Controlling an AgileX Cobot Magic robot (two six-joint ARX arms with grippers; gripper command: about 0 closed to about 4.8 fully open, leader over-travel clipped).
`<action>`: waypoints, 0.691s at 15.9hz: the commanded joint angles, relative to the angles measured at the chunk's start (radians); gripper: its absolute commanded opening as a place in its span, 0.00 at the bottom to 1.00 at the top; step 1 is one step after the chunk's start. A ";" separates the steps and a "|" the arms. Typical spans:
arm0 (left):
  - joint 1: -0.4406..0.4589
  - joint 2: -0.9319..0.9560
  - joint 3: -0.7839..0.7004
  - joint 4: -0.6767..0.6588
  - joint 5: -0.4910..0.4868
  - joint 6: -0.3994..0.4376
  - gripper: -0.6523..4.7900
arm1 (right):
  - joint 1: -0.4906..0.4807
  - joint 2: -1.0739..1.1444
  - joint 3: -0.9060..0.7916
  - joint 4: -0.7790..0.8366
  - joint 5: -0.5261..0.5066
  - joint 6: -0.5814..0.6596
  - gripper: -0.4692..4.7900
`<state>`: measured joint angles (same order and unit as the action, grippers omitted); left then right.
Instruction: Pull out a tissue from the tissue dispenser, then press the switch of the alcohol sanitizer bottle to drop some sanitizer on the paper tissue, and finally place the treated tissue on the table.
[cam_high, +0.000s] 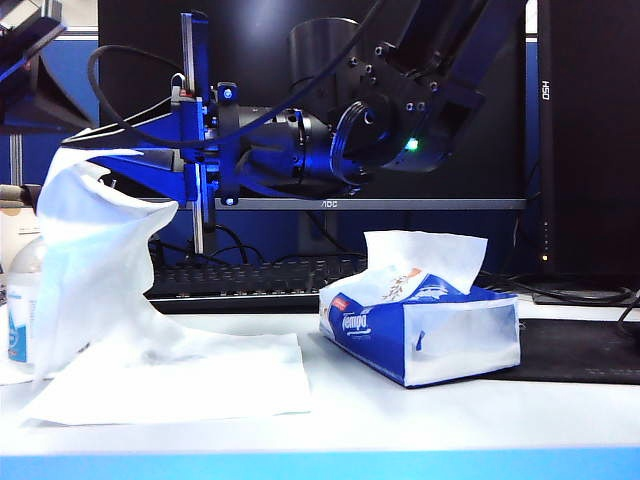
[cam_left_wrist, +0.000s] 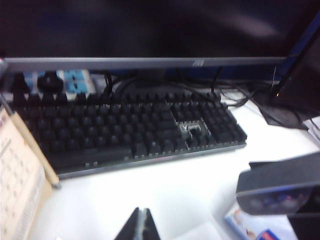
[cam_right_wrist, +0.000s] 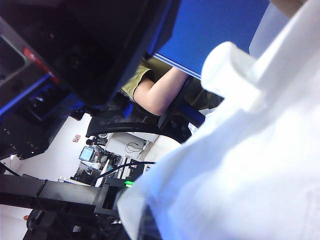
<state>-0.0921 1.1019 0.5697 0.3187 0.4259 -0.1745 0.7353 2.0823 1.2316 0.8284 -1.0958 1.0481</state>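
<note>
My right gripper reaches across to the left of the exterior view and is shut on the top of the white tissue, which hangs limp down to the table. Behind the tissue stands the alcohol sanitizer bottle, mostly hidden. In the right wrist view the tissue spreads below the white switch and covers my right gripper. The blue tissue dispenser lies right of centre with a tissue poking up. My left gripper hovers shut over the table, holding nothing.
A larger flat white sheet lies under the hanging tissue. A black keyboard and monitor stand behind. A desk calendar is at the left. A black mat lies at the right.
</note>
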 joint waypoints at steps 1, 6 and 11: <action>0.000 -0.004 0.005 0.057 0.005 0.002 0.18 | 0.002 -0.005 0.005 0.014 -0.007 -0.001 0.08; 0.000 -0.004 0.005 0.057 0.005 -0.024 0.11 | 0.002 -0.005 0.005 0.014 -0.010 -0.001 0.08; 0.000 -0.004 0.005 0.046 0.066 -0.086 0.11 | 0.002 -0.005 0.005 0.022 -0.010 -0.001 0.08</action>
<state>-0.0925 1.1011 0.5701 0.3828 0.4809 -0.2302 0.7353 2.0823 1.2316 0.8314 -1.1004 1.0481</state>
